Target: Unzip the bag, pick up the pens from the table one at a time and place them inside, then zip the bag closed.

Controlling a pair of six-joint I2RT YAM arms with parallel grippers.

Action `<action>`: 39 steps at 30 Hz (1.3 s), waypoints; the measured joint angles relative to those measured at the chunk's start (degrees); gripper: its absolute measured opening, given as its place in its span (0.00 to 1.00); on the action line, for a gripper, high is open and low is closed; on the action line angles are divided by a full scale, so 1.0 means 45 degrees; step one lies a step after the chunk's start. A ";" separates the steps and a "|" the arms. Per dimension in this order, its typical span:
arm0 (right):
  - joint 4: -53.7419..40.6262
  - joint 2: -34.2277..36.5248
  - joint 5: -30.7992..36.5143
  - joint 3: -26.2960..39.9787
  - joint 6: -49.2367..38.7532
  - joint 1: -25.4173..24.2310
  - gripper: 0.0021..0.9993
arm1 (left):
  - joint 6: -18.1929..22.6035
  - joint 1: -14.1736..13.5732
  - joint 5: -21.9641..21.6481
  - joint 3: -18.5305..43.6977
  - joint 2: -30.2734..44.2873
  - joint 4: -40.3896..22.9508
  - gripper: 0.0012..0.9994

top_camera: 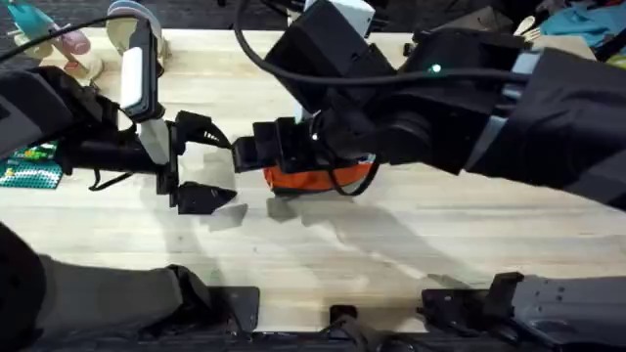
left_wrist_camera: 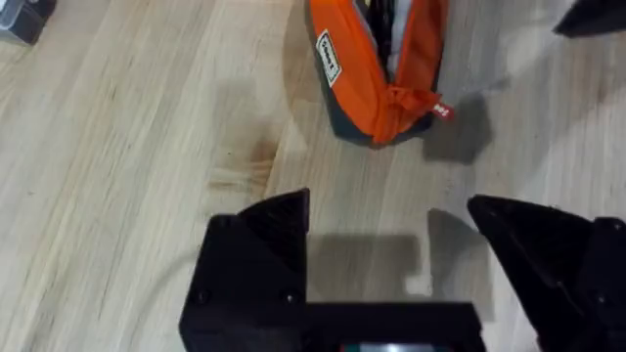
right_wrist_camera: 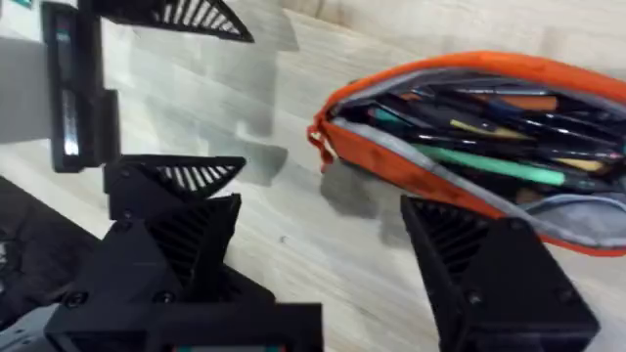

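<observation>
Right gripper [right_wrist_camera: 323, 264] spread, empty, hovering over the bag's [top_camera: 318, 177] left end on the table [top_camera: 411, 235]. Bag gapes, green pen [right_wrist_camera: 489, 164] inside, long axis left-right. Left gripper [top_camera: 201, 161] also spread, just left, farther off.

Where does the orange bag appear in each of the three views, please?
Overhead: the bag lies mid-table, partly under the right arm.
Left wrist: at the top centre, its end toward the left gripper.
Right wrist: upper right, open, pens inside.
Shared landmark: the left gripper, open beside the bag's end.
</observation>
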 joint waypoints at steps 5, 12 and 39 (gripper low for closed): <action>0.0179 0.0073 0.0091 0.0000 0.0285 0.0449 1.00 | 0.0000 0.0000 0.0000 0.0000 0.0000 -0.0004 0.99; 0.0204 0.0180 0.0363 0.0000 0.0589 0.0686 1.00 | 0.0000 0.0000 0.0000 0.0000 0.0000 0.0000 0.99; 0.1906 0.1999 0.0482 0.0000 0.1536 0.0932 0.99 | 0.0000 0.0000 0.0000 0.0000 0.0000 -0.0004 0.99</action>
